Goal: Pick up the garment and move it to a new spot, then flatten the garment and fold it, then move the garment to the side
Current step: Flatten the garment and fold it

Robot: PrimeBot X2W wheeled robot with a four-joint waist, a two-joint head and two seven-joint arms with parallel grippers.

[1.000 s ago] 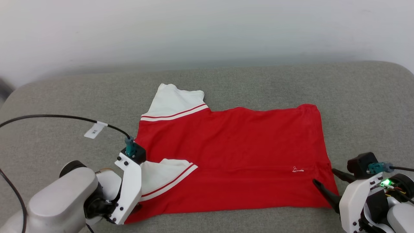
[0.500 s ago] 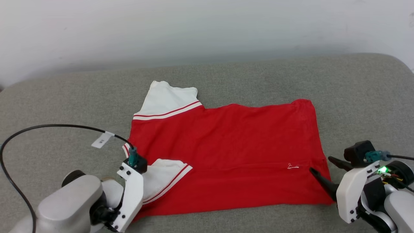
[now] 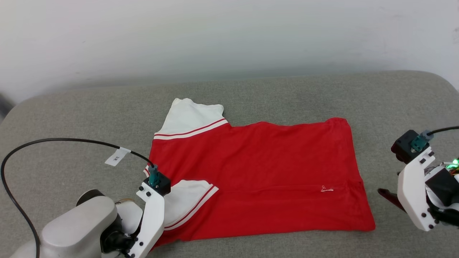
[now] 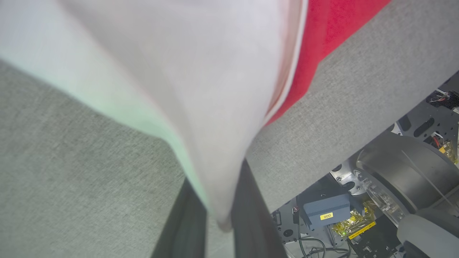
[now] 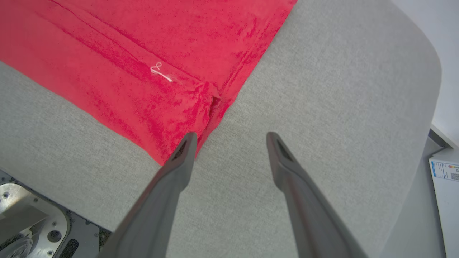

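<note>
Head view: the shirt [image 3: 258, 172] lies spread on the grey cushion [image 3: 89, 107], its red body across the middle. One white sleeve [image 3: 190, 116] points to the far side. The other sleeve is folded in over the near-left corner, right beside my left wrist.

Left wrist view: my left pincer [image 4: 219, 218] is clamped on a thin fold of white sleeve cloth. The cloth fans out from the fingers, with red cloth beyond it. It hangs limp from the grip, so I judge the shirt light and soft, with no stiffness to carry its own shape.

Right wrist view: my right pincer [image 5: 231, 138] stands wide open and empty over bare cushion, just beside the shirt's near hem corner [image 5: 168, 157]. One fingertip sits at that corner's edge. A fold ridge runs up from the corner, past a small white thread mark.

A cloth this slack will likely sag and bunch between two holds, and a smooth jersey may slip from a shallow bite. The hem corner, taken deep through both layers, looks the best hold to pair with the sleeve grip.
</note>
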